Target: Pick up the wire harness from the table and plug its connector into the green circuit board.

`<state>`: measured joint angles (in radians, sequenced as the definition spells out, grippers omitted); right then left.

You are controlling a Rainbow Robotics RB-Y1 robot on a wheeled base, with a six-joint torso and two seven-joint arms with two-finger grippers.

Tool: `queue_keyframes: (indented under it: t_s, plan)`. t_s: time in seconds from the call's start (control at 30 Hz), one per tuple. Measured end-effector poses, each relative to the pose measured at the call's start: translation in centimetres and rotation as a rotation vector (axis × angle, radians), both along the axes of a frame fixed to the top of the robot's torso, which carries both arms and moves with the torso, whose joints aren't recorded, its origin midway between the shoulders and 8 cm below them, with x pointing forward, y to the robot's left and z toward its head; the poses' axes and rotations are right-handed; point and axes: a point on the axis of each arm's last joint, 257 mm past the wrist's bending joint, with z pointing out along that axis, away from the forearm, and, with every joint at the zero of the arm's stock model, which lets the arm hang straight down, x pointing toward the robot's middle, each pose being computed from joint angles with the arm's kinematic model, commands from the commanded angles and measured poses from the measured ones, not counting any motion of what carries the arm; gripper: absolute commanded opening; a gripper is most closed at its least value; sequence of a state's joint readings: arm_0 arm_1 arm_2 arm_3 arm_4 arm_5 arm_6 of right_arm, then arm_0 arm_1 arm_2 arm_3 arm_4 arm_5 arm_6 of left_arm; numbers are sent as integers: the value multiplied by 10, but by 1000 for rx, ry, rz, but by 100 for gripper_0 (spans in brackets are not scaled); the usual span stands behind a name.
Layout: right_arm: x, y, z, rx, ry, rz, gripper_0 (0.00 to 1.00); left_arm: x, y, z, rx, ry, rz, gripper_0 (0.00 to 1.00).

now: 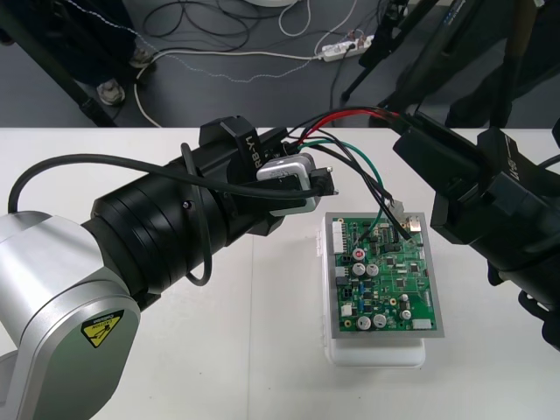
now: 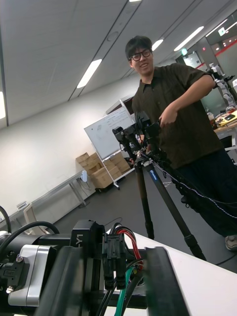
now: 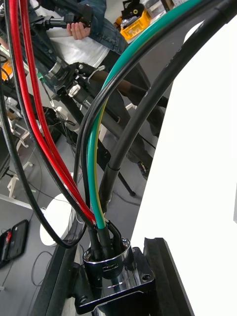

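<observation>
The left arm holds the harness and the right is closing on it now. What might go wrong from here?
1. The left gripper is shut on the round metal socket and the right gripper is closing on the small black plug, with the thin red and black wires spanning between them; moving apart may strain them.
2. A thicker black branch ends over the green circuit board's far corner and may snag there.

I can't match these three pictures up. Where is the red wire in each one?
Front view: the red wire arches away from the metal socket, beyond the far side of the green circuit board.
Right wrist view: it curls out of the black plug between the right fingers.
Left wrist view: it climbs from the metal socket between the left fingers.
Shared landmark: the green wire running beside it.
</observation>
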<state>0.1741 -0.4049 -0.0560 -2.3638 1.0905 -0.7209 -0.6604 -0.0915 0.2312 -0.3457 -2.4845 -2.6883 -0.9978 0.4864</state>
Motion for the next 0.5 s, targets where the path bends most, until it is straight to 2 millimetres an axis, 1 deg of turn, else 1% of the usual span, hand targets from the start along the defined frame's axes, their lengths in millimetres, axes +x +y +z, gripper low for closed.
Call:
queue_keyframes:
  t_s: [0.5]
  plan:
    - [-3, 3, 0, -2, -4, 13, 0, 0, 0, 1, -4, -3, 1, 0]
